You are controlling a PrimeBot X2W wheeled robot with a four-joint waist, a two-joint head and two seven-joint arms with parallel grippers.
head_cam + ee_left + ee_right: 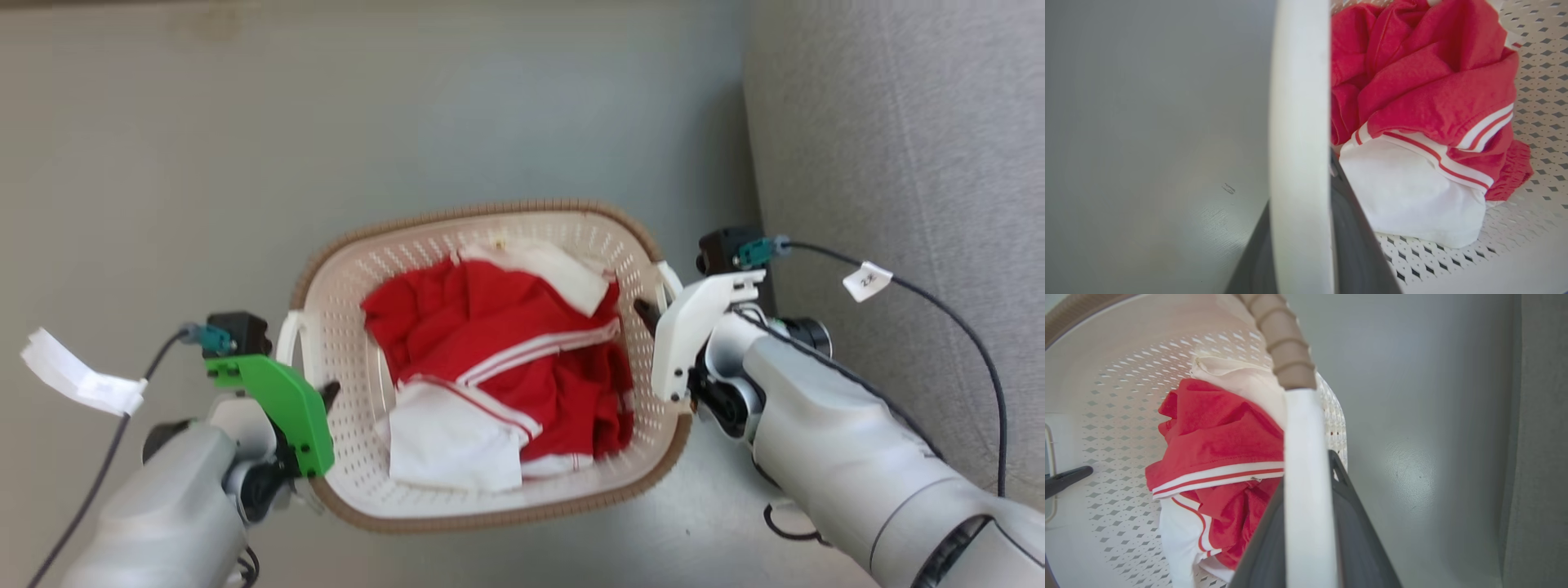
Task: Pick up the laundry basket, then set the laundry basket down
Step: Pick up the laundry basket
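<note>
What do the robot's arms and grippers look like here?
Both arms are pale grey with rounded shells. The left gripper has a green cover, the right gripper a white one; fingers are dark. Each carries a black cable with a white tag.

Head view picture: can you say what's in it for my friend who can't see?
Seen from above against a grey floor, a cream-white perforated plastic laundry basket with a brown woven-look rim holds crumpled red and white clothes. The robot's left gripper and right gripper grip its opposite sides.
</note>
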